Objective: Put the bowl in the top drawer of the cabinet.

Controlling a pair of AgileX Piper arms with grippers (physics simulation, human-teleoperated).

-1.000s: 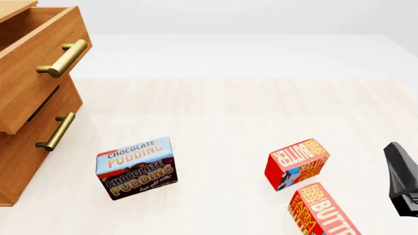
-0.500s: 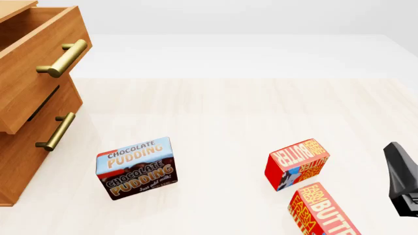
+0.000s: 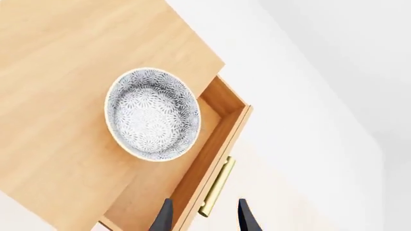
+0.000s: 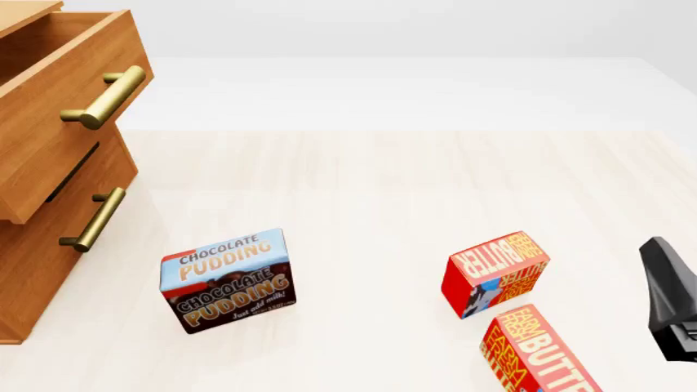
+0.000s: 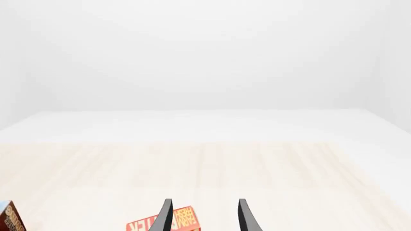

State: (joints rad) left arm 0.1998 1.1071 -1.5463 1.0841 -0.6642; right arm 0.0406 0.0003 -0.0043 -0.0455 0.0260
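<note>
From above in the left wrist view, the patterned bowl (image 3: 153,114) shows whole against the cabinet (image 3: 57,72) top board, one side overlapping the pulled-out top drawer (image 3: 222,103). Nothing holds it; I cannot tell whether it rests on the board. My left gripper (image 3: 204,220) is open over the drawer's brass handle (image 3: 217,186), apart from the bowl. The front view shows the cabinet (image 4: 44,269) at left with the top drawer (image 4: 60,114) pulled out; the bowl is hidden there. My right gripper (image 4: 668,296) is open at the right edge, fingers (image 5: 165,216) empty.
A chocolate pudding box (image 4: 228,279) stands in front of the cabinet. Two red butter boxes (image 4: 495,273) (image 4: 539,353) lie close to the right gripper; one butter box (image 5: 168,224) peeks up between its fingers. The lower drawer's handle (image 4: 93,220) juts out at left.
</note>
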